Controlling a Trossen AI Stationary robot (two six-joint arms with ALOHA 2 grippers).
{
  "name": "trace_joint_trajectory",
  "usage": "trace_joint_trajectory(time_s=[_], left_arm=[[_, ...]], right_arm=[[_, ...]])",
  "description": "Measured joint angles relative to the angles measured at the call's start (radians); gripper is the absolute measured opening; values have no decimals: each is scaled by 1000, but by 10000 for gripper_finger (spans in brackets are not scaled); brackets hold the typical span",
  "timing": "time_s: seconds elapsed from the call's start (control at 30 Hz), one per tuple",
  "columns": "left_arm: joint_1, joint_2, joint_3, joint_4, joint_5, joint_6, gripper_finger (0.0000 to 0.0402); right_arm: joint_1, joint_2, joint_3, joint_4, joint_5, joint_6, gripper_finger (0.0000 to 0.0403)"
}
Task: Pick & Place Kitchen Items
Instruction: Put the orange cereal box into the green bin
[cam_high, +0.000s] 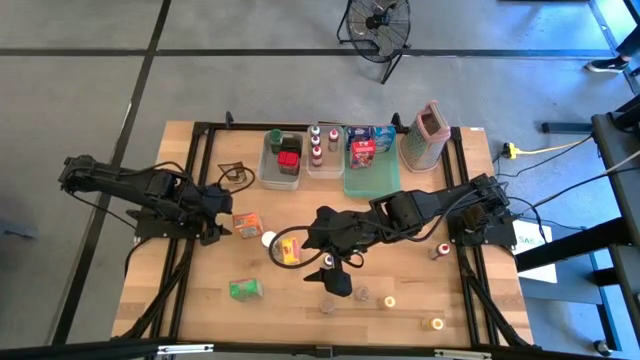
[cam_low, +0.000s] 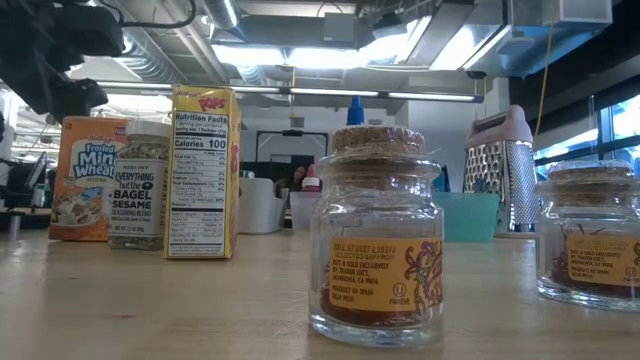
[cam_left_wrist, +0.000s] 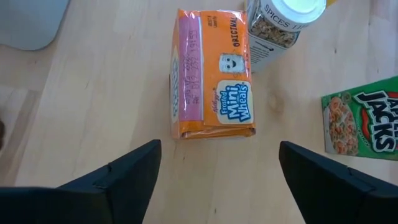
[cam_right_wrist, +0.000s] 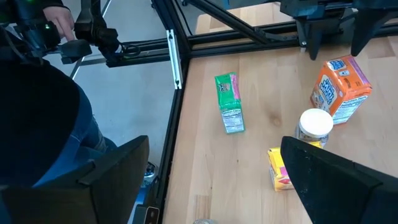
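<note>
We see the orange box (cam_left_wrist: 212, 71) standing on the table (cam_left_wrist: 93, 93), touching the spice jar (cam_left_wrist: 283, 22). Left gripper (cam_left_wrist: 217, 168) hovers spread just short of it; right gripper (cam_right_wrist: 211, 180) spread beyond the jar. The box is probably light, stiff cardboard; pinch its long sides.

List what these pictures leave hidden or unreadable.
- Yellow box, high view: the right arm partly covers it.
- Small jars, high view: too small to read labels.
- Green box, left wrist view: cut off by the picture's edge.
- Grater, low view: the teal container partly hides its base.
</note>
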Motion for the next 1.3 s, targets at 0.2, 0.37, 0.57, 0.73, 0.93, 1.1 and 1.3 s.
trace_joint_trajectory(time_s=[0.2,0.37,0.57,0.73,0.93,1.1,1.3], left_arm=[[0,0,0,0,-3,0,359],[0,0,0,0,-55,-13,384],[0,0,0,34,-78,-47,388],[0,3,0,54,-78,-61,386],[0,14,0,53,-79,-67,388],[0,33,0,53,-79,-68,388],[0,63,0,54,-81,-68,389]], right_arm=[[0,0,0,0,0,0,366],[0,0,0,2,0,0,366],[0,0,0,3,1,0,366],[0,0,0,3,2,0,366],[0,0,0,3,2,0,366],[0,0,0,3,2,0,366],[0,0,0,3,2,0,366]])
